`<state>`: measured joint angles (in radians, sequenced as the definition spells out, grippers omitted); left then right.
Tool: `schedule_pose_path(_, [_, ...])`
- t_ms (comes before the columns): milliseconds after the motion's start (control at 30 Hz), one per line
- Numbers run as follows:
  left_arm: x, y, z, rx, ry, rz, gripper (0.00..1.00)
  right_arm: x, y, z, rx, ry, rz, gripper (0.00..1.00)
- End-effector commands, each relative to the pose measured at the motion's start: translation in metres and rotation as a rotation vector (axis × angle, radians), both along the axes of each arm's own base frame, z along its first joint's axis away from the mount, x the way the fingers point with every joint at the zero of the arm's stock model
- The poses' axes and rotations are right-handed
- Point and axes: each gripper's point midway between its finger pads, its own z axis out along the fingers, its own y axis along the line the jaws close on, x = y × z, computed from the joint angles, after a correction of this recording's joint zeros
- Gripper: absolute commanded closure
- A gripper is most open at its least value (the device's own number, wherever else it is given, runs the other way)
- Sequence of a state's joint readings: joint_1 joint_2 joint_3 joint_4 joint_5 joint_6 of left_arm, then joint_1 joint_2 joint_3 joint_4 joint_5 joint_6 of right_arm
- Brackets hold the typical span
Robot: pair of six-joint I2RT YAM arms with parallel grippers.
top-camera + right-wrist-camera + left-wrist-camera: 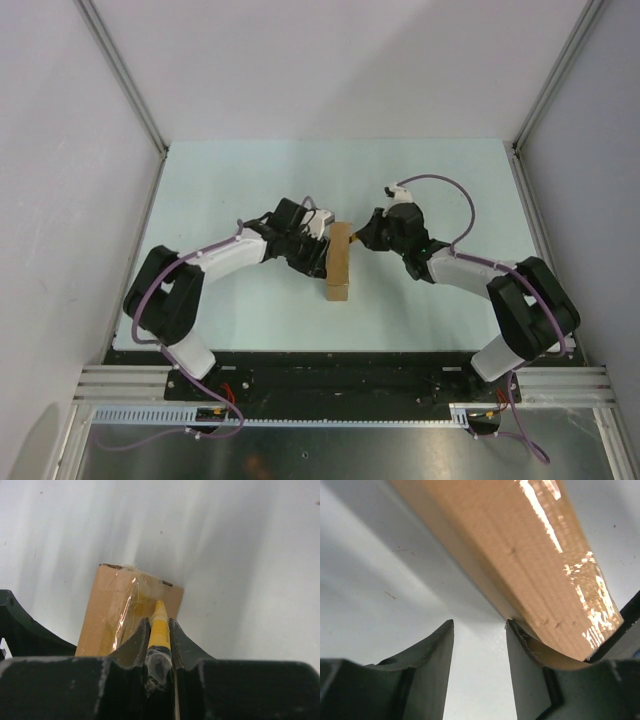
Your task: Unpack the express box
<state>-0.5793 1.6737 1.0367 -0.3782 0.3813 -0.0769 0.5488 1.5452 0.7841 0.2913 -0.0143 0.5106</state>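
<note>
Brown cardboard box stands on its long edge in the middle of the bench, between my two pincers; clear tape still seals it, flap shut, so unpacking looks barely begun; contents hidden, nothing out yet. My right pincer is clamped on a yellow knife, its tip touching the taped end of the box; no cut visible. My left pincer has jaws apart, bare bench in the gap; the box rests against one finger's outer side, not between them. Left, I judge: slit tape, lift flap, empty it.
</note>
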Motion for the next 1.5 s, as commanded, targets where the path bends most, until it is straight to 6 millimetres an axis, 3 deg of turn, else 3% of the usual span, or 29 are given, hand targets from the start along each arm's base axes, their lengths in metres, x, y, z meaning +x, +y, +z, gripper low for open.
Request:
schedule_pose_path(0, [0.013, 0.007, 0.029, -0.043, -0.081, 0.072, 0.48, 0.013, 0.035, 0.034, 0.039, -0.112, 0.090, 1.00])
schedule_pose_path(133, [0.047, 0.036, 0.052, 0.025, -0.213, 0.229, 0.40, 0.013, 0.036, 0.033, 0.027, -0.110, 0.084, 1.00])
schedule_pose_path(167, [0.058, 0.047, 0.059, 0.045, -0.252, 0.278, 0.34, 0.013, 0.034, 0.033, 0.020, -0.109, 0.082, 1.00])
schedule_pose_path(233, [0.078, 0.057, 0.087, 0.054, -0.347, 0.336, 0.29, 0.015, 0.030, 0.036, 0.013, -0.116, 0.070, 1.00])
schedule_pose_path(267, [0.093, 0.074, 0.097, 0.105, -0.408, 0.410, 0.20, 0.017, 0.024, 0.038, 0.005, -0.115, 0.053, 1.00])
schedule_pose_path(333, [0.115, 0.084, 0.130, 0.112, -0.506, 0.472, 0.01, 0.018, 0.019, 0.042, 0.001, -0.118, 0.037, 1.00])
schedule_pose_path(367, [0.125, 0.092, 0.142, 0.118, -0.540, 0.510, 0.00, 0.018, 0.013, 0.046, -0.002, -0.116, 0.027, 1.00])
schedule_pose_path(467, [0.155, 0.086, 0.177, 0.031, -0.589, 0.506, 0.00, 0.018, -0.004, 0.049, -0.042, -0.107, -0.027, 1.00])
schedule_pose_path(567, [0.179, 0.066, 0.192, -0.050, -0.585, 0.442, 0.00, 0.007, -0.017, 0.059, -0.089, -0.111, -0.049, 1.00])
schedule_pose_path(600, [0.180, 0.052, 0.195, -0.095, -0.575, 0.385, 0.03, 0.000, -0.018, 0.075, -0.085, -0.138, -0.051, 1.00])
schedule_pose_path(633, [0.188, 0.041, 0.194, -0.119, -0.565, 0.349, 0.10, -0.005, -0.021, 0.081, -0.110, -0.158, -0.054, 1.00])
schedule_pose_path(700, [0.191, 0.024, 0.191, -0.170, -0.536, 0.293, 0.14, -0.019, -0.022, 0.091, -0.145, -0.178, -0.033, 1.00])
schedule_pose_path(833, [0.196, -0.004, 0.181, -0.228, -0.492, 0.194, 0.19, -0.073, -0.006, 0.123, -0.175, -0.250, 0.105, 1.00])
schedule_pose_path(933, [0.188, -0.027, 0.173, -0.272, -0.472, 0.074, 0.19, -0.108, 0.007, 0.120, -0.213, -0.254, 0.234, 1.00])
schedule_pose_path(967, [0.185, -0.036, 0.170, -0.277, -0.470, 0.042, 0.19, -0.127, 0.019, 0.125, -0.217, -0.289, 0.318, 1.00])
schedule_pose_path(1067, [0.178, -0.053, 0.161, -0.293, -0.461, -0.042, 0.19, -0.153, 0.043, 0.121, -0.226, -0.335, 0.429, 1.00])
schedule_pose_path(1167, [0.169, -0.065, 0.150, -0.303, -0.433, -0.090, 0.20, -0.162, 0.067, 0.105, -0.246, -0.328, 0.496, 1.00])
schedule_pose_path(1267, [0.171, -0.063, 0.132, -0.256, -0.421, -0.062, 0.20, -0.161, 0.086, 0.088, -0.258, -0.313, 0.512, 1.00])
schedule_pose_path(1367, [0.173, -0.062, 0.119, -0.237, -0.389, -0.032, 0.20, -0.158, 0.096, 0.076, -0.265, -0.298, 0.500, 1.00])
schedule_pose_path(1400, [0.170, -0.062, 0.113, -0.235, -0.372, -0.027, 0.21, -0.158, 0.101, 0.062, -0.293, -0.282, 0.508, 1.00])
schedule_pose_path(1467, [0.167, -0.062, 0.104, -0.227, -0.349, -0.028, 0.21, -0.149, 0.097, 0.055, -0.327, -0.276, 0.442, 1.00])
